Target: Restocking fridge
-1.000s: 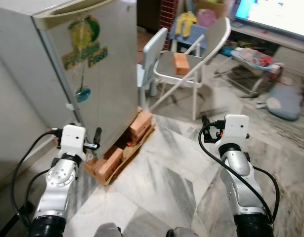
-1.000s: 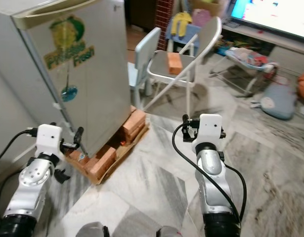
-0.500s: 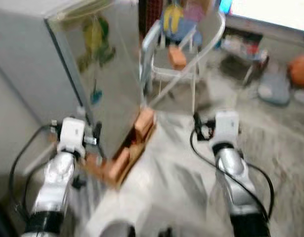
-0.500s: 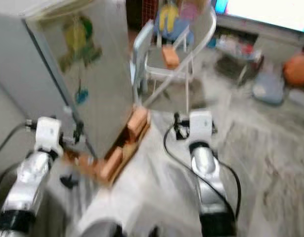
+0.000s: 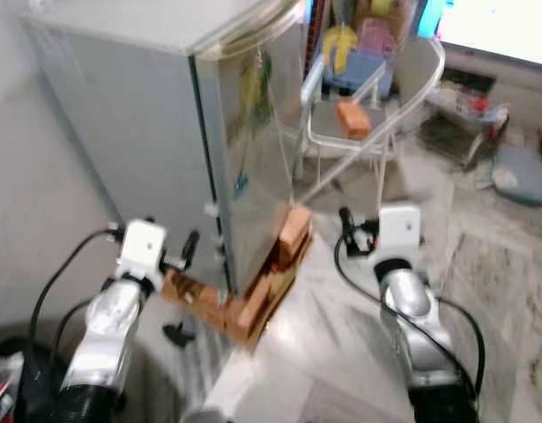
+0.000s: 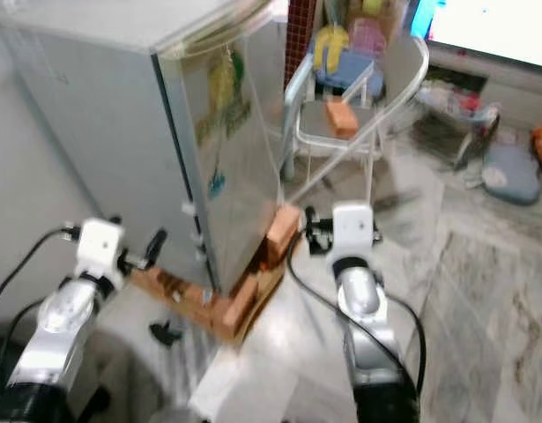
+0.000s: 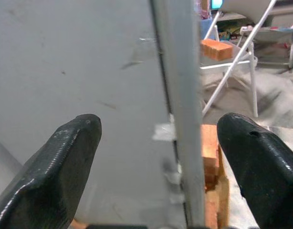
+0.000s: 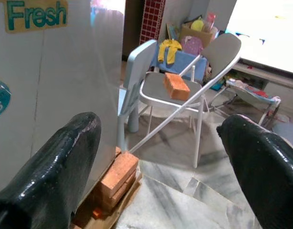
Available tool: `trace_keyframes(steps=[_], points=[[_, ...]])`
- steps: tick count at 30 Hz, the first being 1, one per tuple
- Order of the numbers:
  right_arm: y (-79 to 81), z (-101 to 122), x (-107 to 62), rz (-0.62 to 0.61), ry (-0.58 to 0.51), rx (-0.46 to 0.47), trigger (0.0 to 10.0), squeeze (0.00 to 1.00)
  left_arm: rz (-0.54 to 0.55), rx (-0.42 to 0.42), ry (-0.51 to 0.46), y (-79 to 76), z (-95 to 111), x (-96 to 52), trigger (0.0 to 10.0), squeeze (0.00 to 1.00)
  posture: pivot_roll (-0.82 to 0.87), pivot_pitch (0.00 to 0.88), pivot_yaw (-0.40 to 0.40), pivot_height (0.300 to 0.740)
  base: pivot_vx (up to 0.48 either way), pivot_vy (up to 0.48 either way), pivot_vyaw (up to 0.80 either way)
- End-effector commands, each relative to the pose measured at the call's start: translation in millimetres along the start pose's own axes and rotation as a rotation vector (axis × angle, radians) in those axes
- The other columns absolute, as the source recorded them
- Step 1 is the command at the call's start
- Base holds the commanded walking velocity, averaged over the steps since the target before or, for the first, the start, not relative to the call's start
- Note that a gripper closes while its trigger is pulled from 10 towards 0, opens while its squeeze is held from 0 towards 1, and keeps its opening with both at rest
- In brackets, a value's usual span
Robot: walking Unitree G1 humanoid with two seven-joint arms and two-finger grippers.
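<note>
Your left tool (image 7: 156,157) is spread wide, facing the corner edge of the fridge (image 5: 138,132). Your right tool (image 8: 160,157) is also spread, empty, pointing past the fridge door. The fridge stands on bricks (image 5: 293,231) on the floor. Beyond it, a folding chair (image 8: 184,90) carries one brick (image 8: 176,86).

head downward, wrists facing fridge (image 5: 244,176)

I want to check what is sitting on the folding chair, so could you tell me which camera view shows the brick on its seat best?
The right wrist view: the brick is sharp and unobstructed on the folding chair. Both eye views show it small and blurred beyond the fridge. The left wrist view catches it past the fridge's edge, at the frame's top.
</note>
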State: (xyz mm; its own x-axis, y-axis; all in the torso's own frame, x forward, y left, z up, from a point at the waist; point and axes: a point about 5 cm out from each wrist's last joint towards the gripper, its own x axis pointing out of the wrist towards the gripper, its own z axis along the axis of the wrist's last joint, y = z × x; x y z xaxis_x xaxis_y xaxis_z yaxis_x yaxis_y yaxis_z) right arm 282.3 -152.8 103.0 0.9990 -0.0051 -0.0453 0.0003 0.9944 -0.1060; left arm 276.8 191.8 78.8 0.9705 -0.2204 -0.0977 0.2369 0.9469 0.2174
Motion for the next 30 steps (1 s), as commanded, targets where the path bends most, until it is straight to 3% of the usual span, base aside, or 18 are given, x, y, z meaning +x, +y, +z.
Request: trace_keyframes(steps=[1,4,7,11,20,25,30], points=[[-1.8,5.4,2.1,-0.007,-0.020,0.001,10.0,0.00,0.011,0.007,-0.028,-1.2,6.6,2.8,10.0,0.00,0.11,0.023,-0.034,0.740,0.000,0.000,-0.80],[-0.9,5.0,3.5,-0.001,-0.018,-0.004,10.0,0.00,0.020,0.023,-0.025,-2.9,6.5,1.7,10.0,0.00,0.12,0.026,-0.041,0.740,0.000,0.000,-0.80],[0.0,4.3,5.2,0.003,-0.014,-0.003,10.0,0.00,-0.036,-0.042,-0.022,-7.5,5.8,-2.0,10.0,0.00,0.13,0.026,-0.049,0.740,0.000,0.000,-0.80],[3.2,4.6,5.5,0.012,-0.014,0.000,10.0,0.00,-0.030,-0.033,-0.017,-5.1,4.5,-5.7,10.0,0.00,0.14,0.033,-0.051,0.740,0.000,0.000,-0.70],[2.5,5.5,5.9,0.009,-0.019,0.000,10.0,0.00,0.105,-0.035,-0.012,16.8,6.0,-5.4,10.0,0.00,0.12,0.047,-0.038,0.740,0.000,0.000,0.00],[0.8,5.7,4.7,0.005,-0.018,-0.001,10.0,0.00,0.149,-0.057,-0.004,26.2,6.7,4.4,10.0,0.00,0.11,0.060,-0.040,0.740,0.000,0.000,0.00],[1.2,5.3,0.4,0.017,-0.011,-0.006,10.0,0.00,0.145,-0.078,-0.009,29.2,13.5,24.8,10.0,0.00,0.10,0.073,-0.036,0.740,0.000,0.000,0.00]])
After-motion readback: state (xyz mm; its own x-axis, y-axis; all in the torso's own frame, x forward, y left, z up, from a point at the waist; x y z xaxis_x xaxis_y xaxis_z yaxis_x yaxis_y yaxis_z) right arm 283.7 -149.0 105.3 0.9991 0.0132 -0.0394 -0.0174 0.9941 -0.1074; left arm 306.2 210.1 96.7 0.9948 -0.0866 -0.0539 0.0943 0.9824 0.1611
